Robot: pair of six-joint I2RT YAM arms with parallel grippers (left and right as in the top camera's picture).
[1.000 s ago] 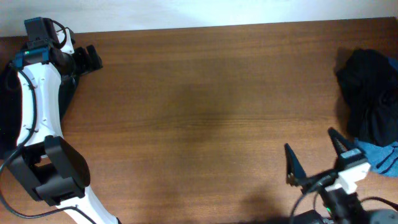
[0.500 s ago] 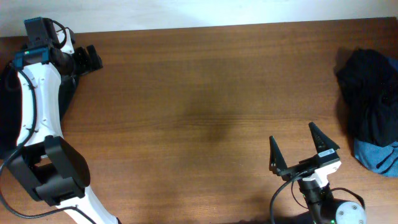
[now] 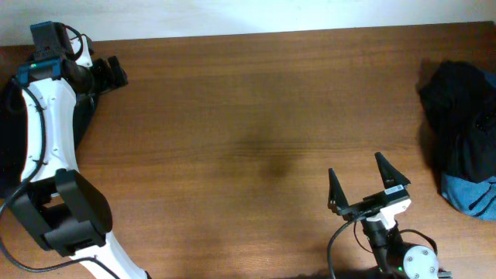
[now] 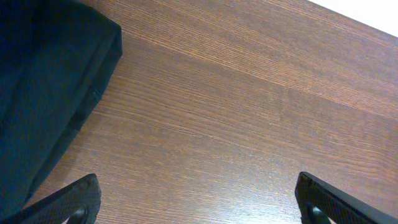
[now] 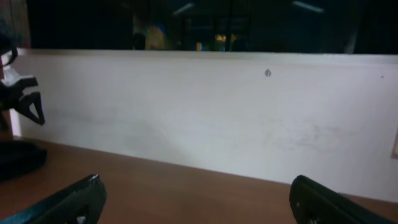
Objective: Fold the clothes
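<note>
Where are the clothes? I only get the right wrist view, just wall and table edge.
Observer: A pile of black clothes lies at the table's right edge, to the right of the right tool.
Operator: Any blue piece?
Observer: Yes, a blue piece touches the pile's near end.
Operator: And by the left arm?
Observer: Dark fabric lies beside the open, empty left tool.

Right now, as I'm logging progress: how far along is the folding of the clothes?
Done: one flat black fabric piece lies at the far left, possibly folded. In hand: nothing; the left gripper and right gripper are open and empty. Left: the crumpled black fabric pile and the blue fabric piece at the far right.
</note>
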